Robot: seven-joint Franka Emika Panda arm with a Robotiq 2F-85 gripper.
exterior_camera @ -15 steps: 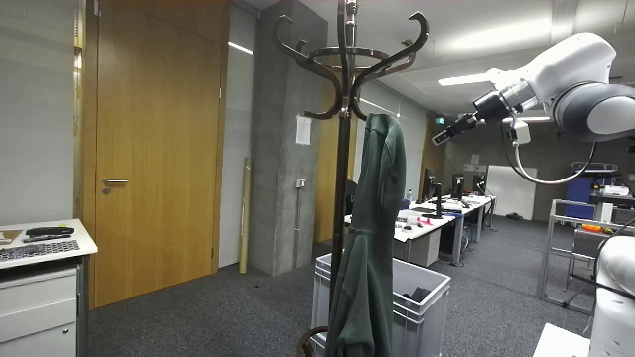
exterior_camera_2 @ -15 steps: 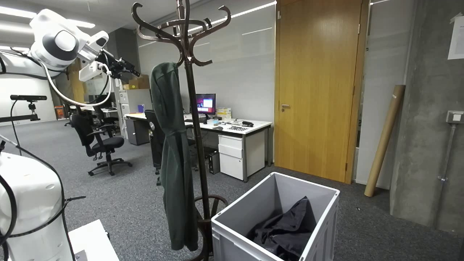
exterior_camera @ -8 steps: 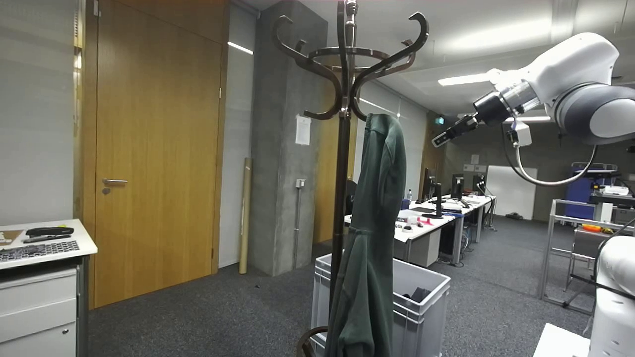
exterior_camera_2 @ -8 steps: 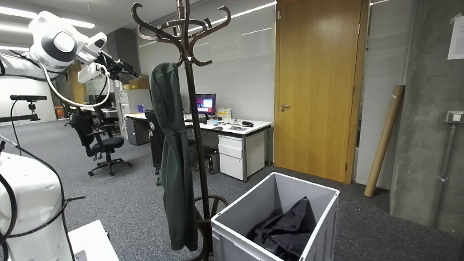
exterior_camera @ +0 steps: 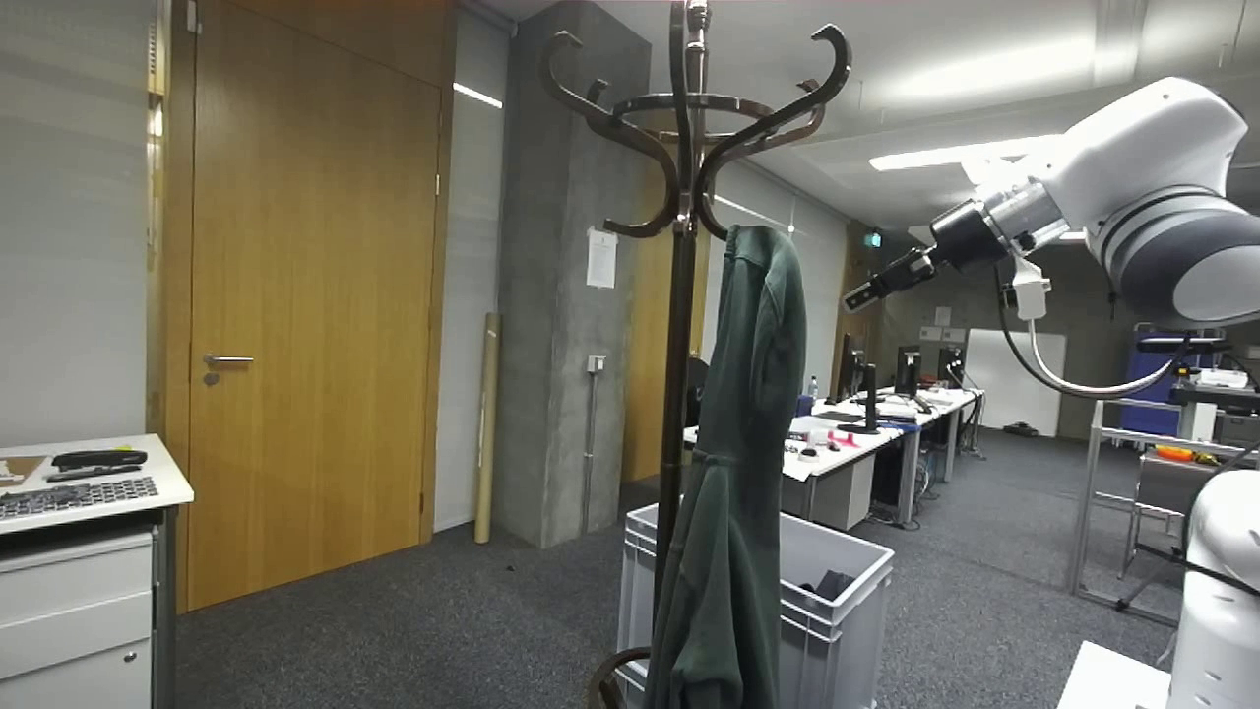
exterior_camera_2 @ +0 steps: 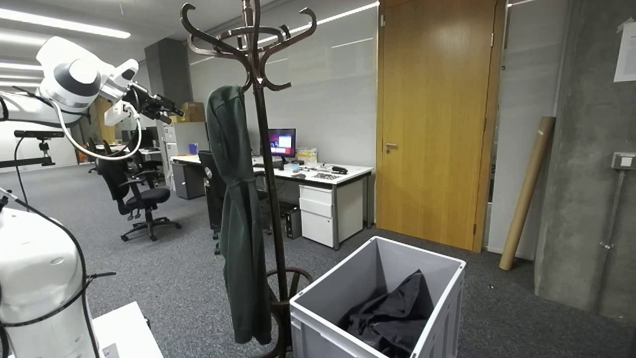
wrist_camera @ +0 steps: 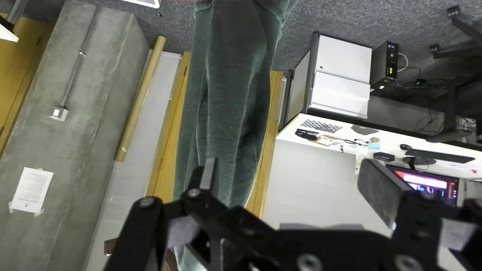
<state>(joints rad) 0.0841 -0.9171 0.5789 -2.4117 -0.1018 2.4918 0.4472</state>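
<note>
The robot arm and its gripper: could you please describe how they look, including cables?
The arm is white with rounded shells, a dark grey joint ring and a silver wrist section. The gripper is black and angular, with grey pads. A white cable loops from a white box; a black cable crosses the lower body.

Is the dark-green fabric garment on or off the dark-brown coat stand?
On: in both exterior views, the garment hangs by its top from the coat stand.

Gripper to garment: free air between.
Past garment: rack blocks, hooks spreading above.
Bin: open from above.
</note>
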